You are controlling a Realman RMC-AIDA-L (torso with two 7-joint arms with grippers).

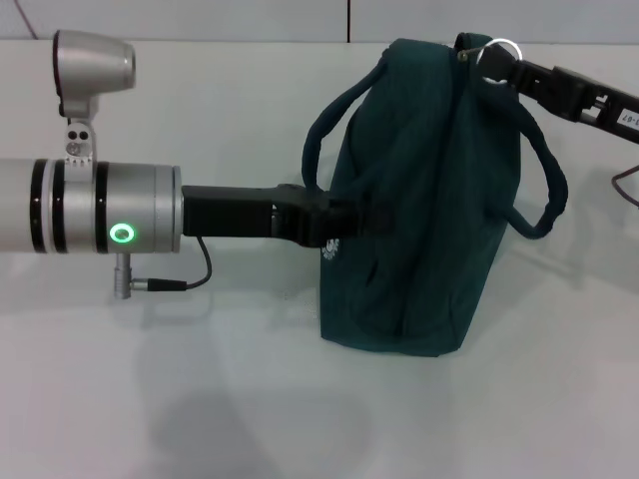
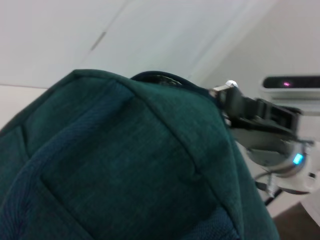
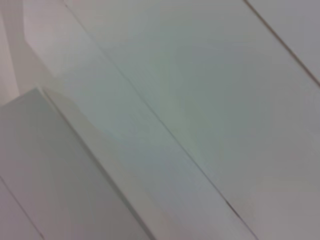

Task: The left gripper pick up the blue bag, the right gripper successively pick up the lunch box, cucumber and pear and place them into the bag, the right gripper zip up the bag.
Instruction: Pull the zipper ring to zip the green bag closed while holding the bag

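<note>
The blue bag (image 1: 419, 200) stood upright on the table (image 1: 200, 399), the left gripper (image 1: 374, 218) clamped on its side. The right gripper (image 1: 496, 62) pinched the ring zip pull (image 1: 502, 50) at the top corner: zipping looked nearly done, letting go probably next.

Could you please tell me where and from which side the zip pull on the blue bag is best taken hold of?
Grip the ring zip pull itself, at the far top corner of the blue bag, coming from the robot's right, where the right end effector already sits. The ring sticks out clear of the fabric there. The left end effector holds the bag's left side, steadying it.
</note>
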